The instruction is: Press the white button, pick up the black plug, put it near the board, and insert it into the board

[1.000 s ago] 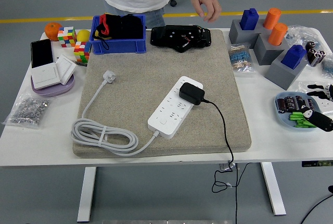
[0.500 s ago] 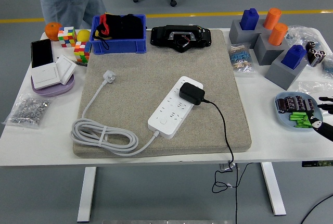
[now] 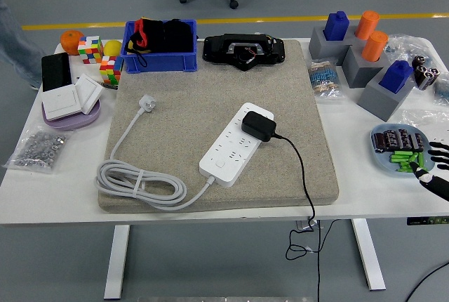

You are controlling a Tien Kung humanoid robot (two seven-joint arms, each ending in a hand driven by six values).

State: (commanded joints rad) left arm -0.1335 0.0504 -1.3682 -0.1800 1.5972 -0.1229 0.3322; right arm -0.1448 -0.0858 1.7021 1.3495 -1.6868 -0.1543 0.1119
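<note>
Item: black plug [image 3: 258, 126], seated in the far end of the white power strip [image 3: 236, 145] on the grey mat [image 3: 210, 91], its cord trailing off the table's near edge. My right hand [image 3: 436, 168] sits at the right edge, fingers spread, empty, beside the blue tray [image 3: 382, 154].

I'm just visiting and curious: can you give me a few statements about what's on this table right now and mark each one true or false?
1. The black plug sits on the white power strip. True.
2. The robot's right hand is holding the black plug. False: it is at the table's right edge, next to the blue dish, far from the plug.
3. The power strip's white cable lies coiled on the grey mat. True.
4. The blue bin stands at the table's near edge. False: it stands at the far side.
</note>
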